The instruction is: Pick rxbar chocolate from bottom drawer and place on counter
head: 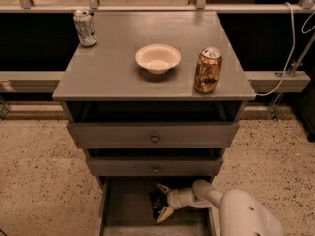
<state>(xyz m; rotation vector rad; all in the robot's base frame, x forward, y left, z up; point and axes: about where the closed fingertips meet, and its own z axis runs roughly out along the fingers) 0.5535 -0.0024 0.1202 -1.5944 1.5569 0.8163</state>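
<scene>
The rxbar chocolate (156,202) is a small black bar lying on the floor of the open bottom drawer (125,208), near its middle. My gripper (163,201) reaches into the drawer from the right on a white arm. Its two pale fingers (164,215) are spread, one on each side of the bar, and the bar's right end lies between them. The bar rests on the drawer floor. The counter (118,63) is the grey top of the cabinet above.
On the counter stand a silver can (85,28) at the back left, a cream bowl (158,58) in the middle and a gold-brown can (207,70) at the front right. Two knobbed drawers (154,137) above the bottom one are slightly pulled out. Speckled floor surrounds the cabinet.
</scene>
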